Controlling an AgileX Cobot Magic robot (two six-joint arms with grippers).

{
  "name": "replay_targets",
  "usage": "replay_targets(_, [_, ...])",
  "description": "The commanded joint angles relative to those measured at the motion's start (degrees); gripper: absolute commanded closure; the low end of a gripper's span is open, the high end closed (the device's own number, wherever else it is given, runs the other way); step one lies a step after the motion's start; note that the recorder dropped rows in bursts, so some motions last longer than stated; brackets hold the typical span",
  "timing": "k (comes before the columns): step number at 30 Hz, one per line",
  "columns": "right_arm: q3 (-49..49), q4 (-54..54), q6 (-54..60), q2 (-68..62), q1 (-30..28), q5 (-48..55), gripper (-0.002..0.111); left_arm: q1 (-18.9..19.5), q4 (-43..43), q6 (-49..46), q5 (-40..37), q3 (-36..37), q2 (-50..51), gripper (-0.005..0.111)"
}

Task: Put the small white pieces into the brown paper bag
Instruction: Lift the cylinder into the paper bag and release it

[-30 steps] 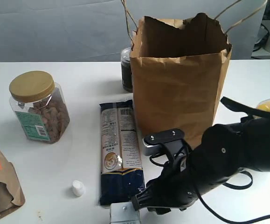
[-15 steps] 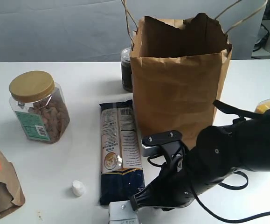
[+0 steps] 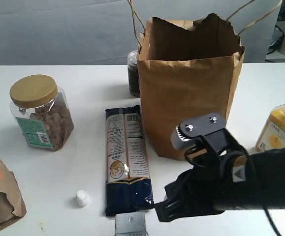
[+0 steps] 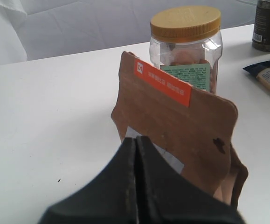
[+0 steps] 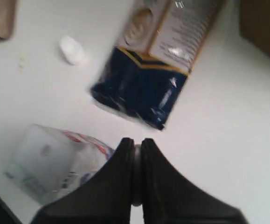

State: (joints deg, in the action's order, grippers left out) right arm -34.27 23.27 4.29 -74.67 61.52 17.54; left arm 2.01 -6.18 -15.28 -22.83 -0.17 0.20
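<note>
The brown paper bag [image 3: 189,83] is seen upright and open-topped at upper centre of the exterior view, on the white counter [image 3: 83,98]. The right arm [image 3: 231,182] is spread across the lower right. A long noodle packet [image 3: 126,157] is laid left of the bag. The left end effector [image 4: 135,139] is pressed shut, empty, before a brown pouch [image 4: 181,126]. The right end effector [image 5: 135,143] is clamped on a held white piece [image 5: 135,177], a pale sliver between its fingers. A loose white piece [image 3: 82,198] is seen at lower left, near the packet.
</note>
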Motion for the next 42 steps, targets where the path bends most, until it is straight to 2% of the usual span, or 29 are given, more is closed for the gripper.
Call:
replay_targets(1, [2.4,-2.0,0.6,11.7,5.1,-9.6,0.108,-0.2,-0.5,0.1,0.4,0.2,-0.2,0.107])
replay_targets(5, [2.4,-3.4,1.2,17.8,6.5,-19.2,0.108,-0.2,-0.5,0.1,0.4,0.2,-0.2,0.107])
replay_targets(8, [1.4,-3.4,7.9,18.9,6.0,-24.9,0.108,-0.2,-0.5,0.1,0.4,0.2,-0.2,0.107])
replay_targets(12, [-2.4,-2.2,15.1,16.3,3.2,-26.3,0.108,-0.2,-0.5,0.1,0.4,0.2,-0.2,0.107])
replay_targets(15, [-6.6,-1.9,16.3,13.1,-0.3,-25.6,0.108,-0.2,-0.5,0.1,0.4,0.2,-0.2,0.107])
replay_targets(17, [-11.3,-1.9,16.6,9.2,-4.3,-23.2,0.108,-0.2,-0.5,0.1,0.4,0.2,-0.2,0.107])
replay_targets(20, [-21.1,-2.8,17.4,1.3,-11.7,-12.1,0.108,-0.2,-0.5,0.1,0.4,0.2,-0.2,0.107])
replay_targets(22, [-26.7,-3.4,17.4,-2.9,-14.2,-4.9,0.108,-0.2,-0.5,0.1,0.4,0.2,-0.2,0.107])
replay_targets(24, [-31.9,-7.9,14.6,-6.9,-15.3,0.7,0.108,-0.2,-0.5,0.1,0.4,0.2,-0.2,0.107])
replay_targets(29, [-41.5,-32.9,-5.8,-14.5,-15.4,14.2,0.108,-0.2,-0.5,0.1,0.4,0.2,-0.2,0.107])
replay_targets(34, [-42.5,-36.1,-7.1,-15.5,-15.4,14.3,0.108,-0.2,-0.5,0.1,0.4,0.2,-0.2,0.107])
replay_targets(36, [-42.5,-36.1,-7.3,-15.5,-15.4,14.2,0.104,-0.2,-0.5,0.1,0.4,0.2,-0.2,0.107])
replay_targets(38, [-42.5,-36.1,-7.5,-15.5,-15.4,14.2,0.093,-0.2,-0.5,0.1,0.4,0.2,-0.2,0.107])
replay_targets(42, [-42.5,-36.1,-9.8,-15.5,-15.4,14.2,0.064,-0.2,-0.5,0.1,0.4,0.2,-0.2,0.107])
